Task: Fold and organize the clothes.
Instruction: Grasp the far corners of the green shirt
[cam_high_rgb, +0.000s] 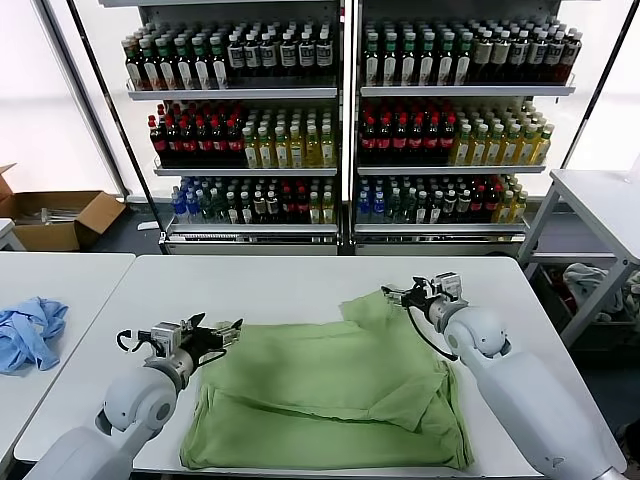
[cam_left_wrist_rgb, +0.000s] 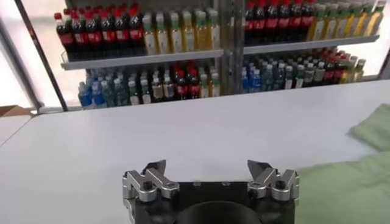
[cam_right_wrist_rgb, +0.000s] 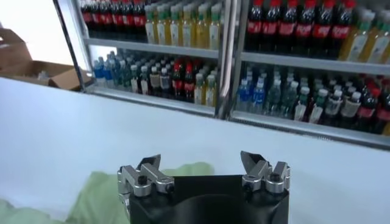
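The light green polo shirt (cam_high_rgb: 320, 395) lies partly folded on the white table (cam_high_rgb: 280, 280), with folded layers across its middle and a sleeve reaching toward the far right. My left gripper (cam_high_rgb: 222, 331) is open and empty at the shirt's left edge, just above the table. My right gripper (cam_high_rgb: 410, 295) is open and empty above the shirt's far right sleeve. In the left wrist view the gripper (cam_left_wrist_rgb: 209, 167) is open with green fabric (cam_left_wrist_rgb: 347, 182) to one side. In the right wrist view the gripper (cam_right_wrist_rgb: 200, 161) is open over green fabric (cam_right_wrist_rgb: 103, 195). The collar, buttons and logo are hidden.
A light blue garment (cam_high_rgb: 30, 330) lies on a second table at the left. Shelves of bottles (cam_high_rgb: 340, 120) stand behind the table. A cardboard box (cam_high_rgb: 55, 215) sits on the floor at far left. Another table (cam_high_rgb: 600, 200) stands at the right.
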